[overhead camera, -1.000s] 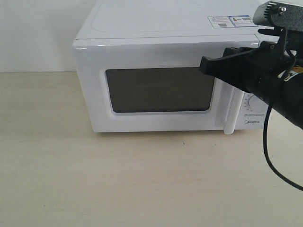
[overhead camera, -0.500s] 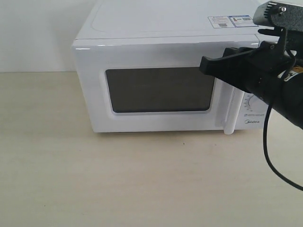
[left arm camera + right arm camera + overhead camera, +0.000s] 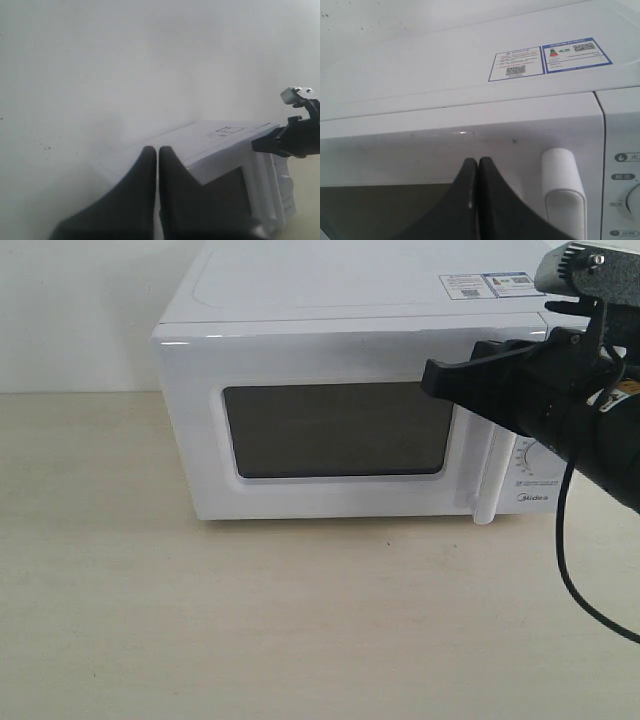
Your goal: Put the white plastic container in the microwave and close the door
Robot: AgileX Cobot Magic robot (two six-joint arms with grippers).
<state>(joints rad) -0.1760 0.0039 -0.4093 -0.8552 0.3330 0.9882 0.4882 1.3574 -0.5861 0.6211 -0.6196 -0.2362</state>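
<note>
The white microwave (image 3: 340, 330) stands at the back of the table with its door (image 3: 195, 440) shut flat against the body. The door's dark window (image 3: 335, 430) faces me, and the vertical bar handle (image 3: 487, 475) is at its right edge. My right gripper (image 3: 432, 380) is shut and empty, its tip just in front of the door's upper right corner beside the handle (image 3: 562, 190). The right wrist view shows that gripper (image 3: 478, 162) close to the door face. My left gripper (image 3: 157, 150) is shut and empty, off to the microwave's (image 3: 220, 145) left side and outside the exterior view. The white plastic container is out of view.
Two stickers (image 3: 487, 284) lie on the microwave's top near the right. A dial (image 3: 528, 452) shows behind the right arm. A black cable (image 3: 575, 580) hangs from that arm over the beige table (image 3: 300, 620). A white wall (image 3: 80, 310) stands behind.
</note>
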